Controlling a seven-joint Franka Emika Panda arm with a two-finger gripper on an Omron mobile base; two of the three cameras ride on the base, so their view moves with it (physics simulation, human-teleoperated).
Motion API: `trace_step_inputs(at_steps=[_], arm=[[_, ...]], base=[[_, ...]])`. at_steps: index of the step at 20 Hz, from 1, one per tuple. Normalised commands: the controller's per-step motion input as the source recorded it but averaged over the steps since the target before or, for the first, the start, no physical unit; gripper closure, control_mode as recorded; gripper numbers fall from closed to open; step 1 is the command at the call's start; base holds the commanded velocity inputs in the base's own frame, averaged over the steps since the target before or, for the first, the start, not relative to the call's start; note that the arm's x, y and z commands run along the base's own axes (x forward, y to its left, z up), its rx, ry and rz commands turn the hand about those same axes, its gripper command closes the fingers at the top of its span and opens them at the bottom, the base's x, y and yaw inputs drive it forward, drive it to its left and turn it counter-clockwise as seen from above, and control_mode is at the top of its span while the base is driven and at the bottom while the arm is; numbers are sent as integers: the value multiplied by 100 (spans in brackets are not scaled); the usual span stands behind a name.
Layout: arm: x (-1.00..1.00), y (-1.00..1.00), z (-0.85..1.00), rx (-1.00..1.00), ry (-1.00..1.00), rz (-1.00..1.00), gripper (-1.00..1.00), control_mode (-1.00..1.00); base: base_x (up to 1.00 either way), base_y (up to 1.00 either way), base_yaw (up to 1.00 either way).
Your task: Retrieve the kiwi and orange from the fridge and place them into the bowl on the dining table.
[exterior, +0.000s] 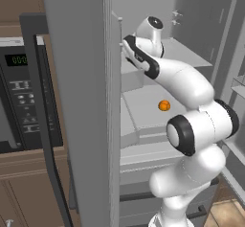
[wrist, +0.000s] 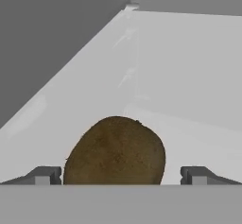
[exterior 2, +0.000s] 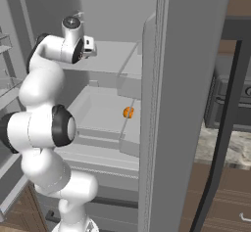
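Note:
A brown fuzzy kiwi (wrist: 116,150) lies on a pale shelf (wrist: 189,76) inside the open fridge (exterior: 81,77), near its back corner. My gripper (wrist: 120,175) is open, one fingertip on each side of the kiwi, and neither visibly touches it. The orange (exterior: 164,106) (exterior 2: 128,112) rests on a lower shelf, below and in front of my hand. My arm (exterior: 182,82) reaches up into the upper shelf level. The bowl and the dining table are out of view.
The open grey fridge door (exterior 2: 191,79) stands close beside the arm. A black built-in microwave (exterior: 19,101) sits in brown cabinets to the left. Door shelves (exterior: 239,85) line the other side. The fridge's back and side walls close in the shelf.

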Motion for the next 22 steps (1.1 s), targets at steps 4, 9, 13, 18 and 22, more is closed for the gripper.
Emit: trace_step_inputs(at_steps=[4, 9, 13, 18, 22], arm=[[11, 15, -16, 0, 0, 0, -100, -100], [11, 13, -14, 0, 0, 0, -100, -100], [10, 10, -12, 0, 0, 0, -100, -100], [5, 10, -13, 0, 2, 0, 100, -100], [6, 4, -4, 0, 3, 0, 100, -100]], base=[[0, 0, 0], [0, 0, 0], [0, 0, 0], [0, 0, 0], [0, 0, 0]])
